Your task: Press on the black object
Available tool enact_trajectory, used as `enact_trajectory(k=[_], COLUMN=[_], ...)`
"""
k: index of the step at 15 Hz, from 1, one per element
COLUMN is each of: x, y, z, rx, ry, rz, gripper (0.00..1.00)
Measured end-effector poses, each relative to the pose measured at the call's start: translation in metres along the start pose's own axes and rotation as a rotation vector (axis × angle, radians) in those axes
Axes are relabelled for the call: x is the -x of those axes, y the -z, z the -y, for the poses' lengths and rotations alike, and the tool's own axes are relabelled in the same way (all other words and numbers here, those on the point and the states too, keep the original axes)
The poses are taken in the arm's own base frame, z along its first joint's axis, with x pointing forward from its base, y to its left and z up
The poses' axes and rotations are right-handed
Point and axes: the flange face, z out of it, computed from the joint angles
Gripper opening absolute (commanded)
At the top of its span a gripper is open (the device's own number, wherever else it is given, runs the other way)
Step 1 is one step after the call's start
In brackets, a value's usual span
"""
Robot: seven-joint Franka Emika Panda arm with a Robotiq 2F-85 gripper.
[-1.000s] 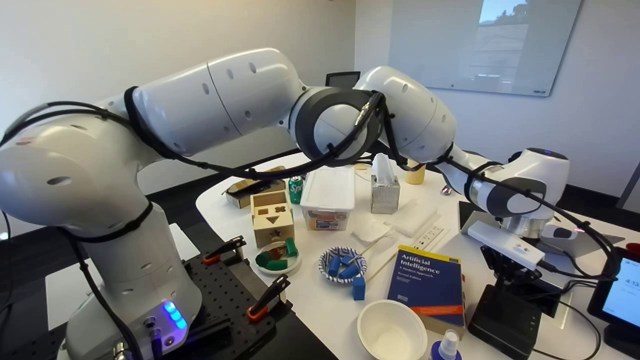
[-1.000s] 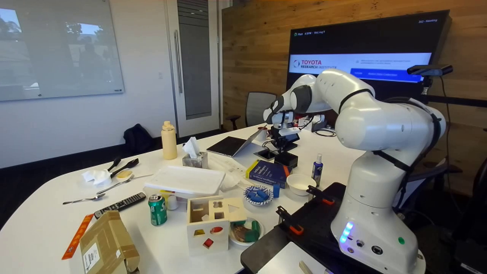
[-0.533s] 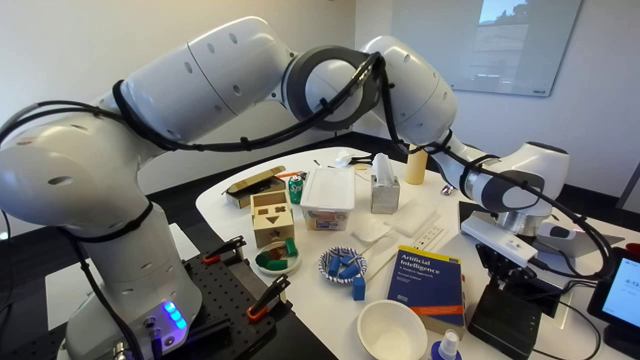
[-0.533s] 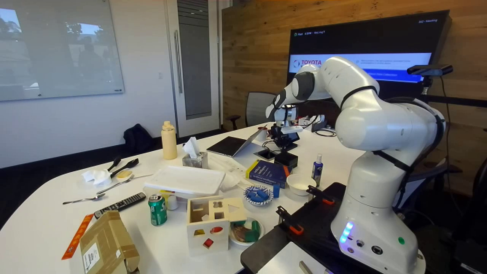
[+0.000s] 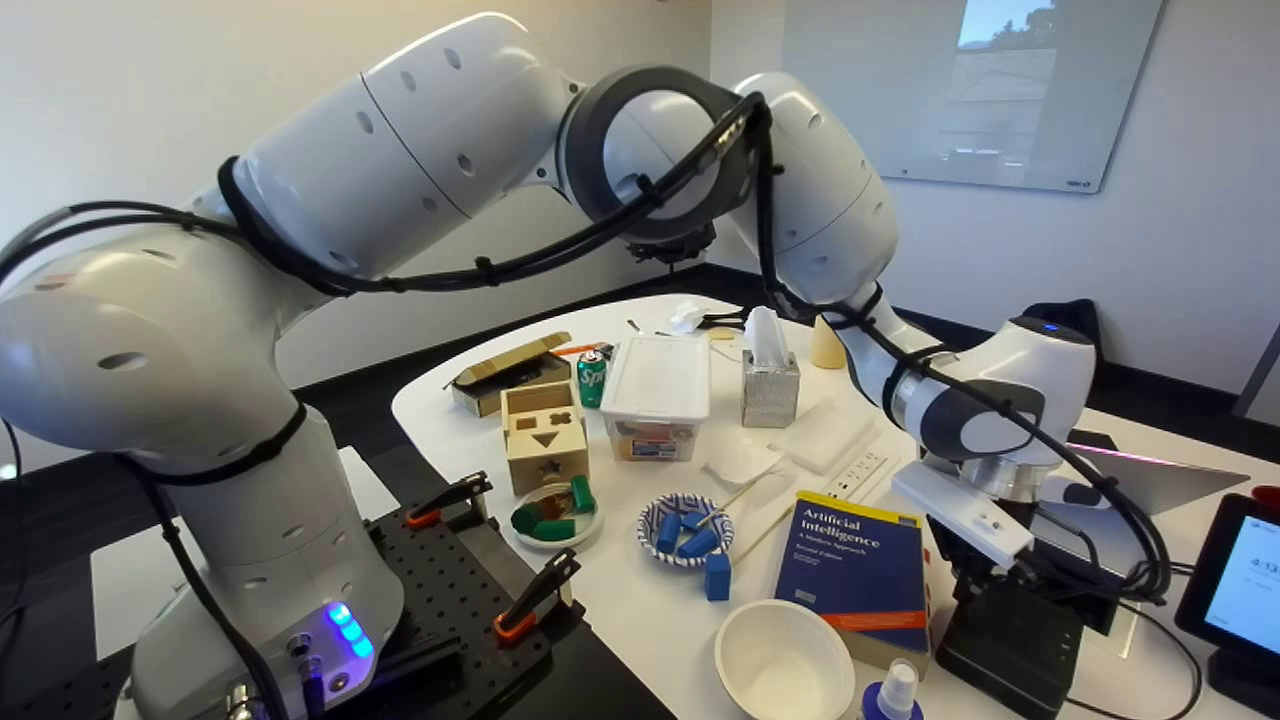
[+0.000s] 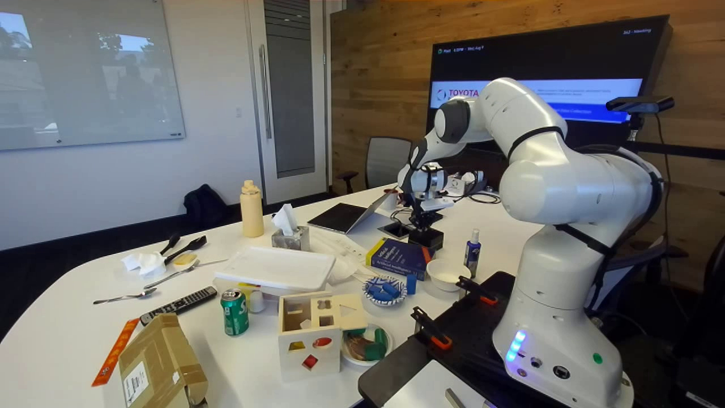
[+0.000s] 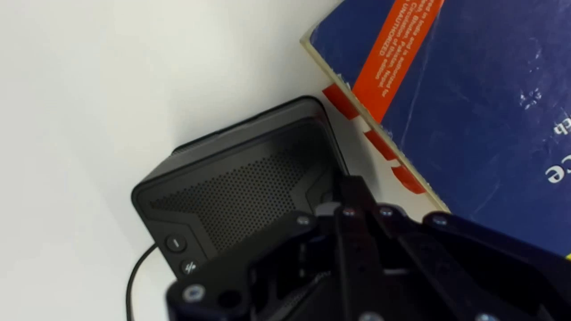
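White table point(image 6: 62, 337), wood-panelled wall point(image 6: 378, 85), whiteboard point(image 6: 85, 73), grey chair point(image 6: 388, 161), dark floor point(image 6: 25, 283), material unclear

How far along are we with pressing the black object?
Done: the gripper is at the black object, jaws shut. In hand: lining up; in the wrist view the gripper overlaps the object's side nearest the book, contact unclear. Left, probably: a definite press; no view confirms one.

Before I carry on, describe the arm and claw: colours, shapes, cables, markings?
The arm is glossy white, in rounded segments, with a dark grey joint ring. Black cables run along it. Low down glow three blue lights. Near the claw sits a white bar-shaped unit. The claw is black and jointed, with silvery screw heads. No lettering is legible.
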Motion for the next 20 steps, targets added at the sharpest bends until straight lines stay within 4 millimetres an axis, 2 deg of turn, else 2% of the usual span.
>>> enact_trajectory(k=[4,13,20], x=[0.0036,0.0006,0.0037], y=[-0.0048,0.0032,-0.002], z=[0.0036,-0.0019,-0.0041], rx=[0.0,0.007,0.006], ry=[-0.016,-0.04,-0.047], rz=[-0.008,-0.035,-0.027], gripper=[0.0,0.0,0.0])
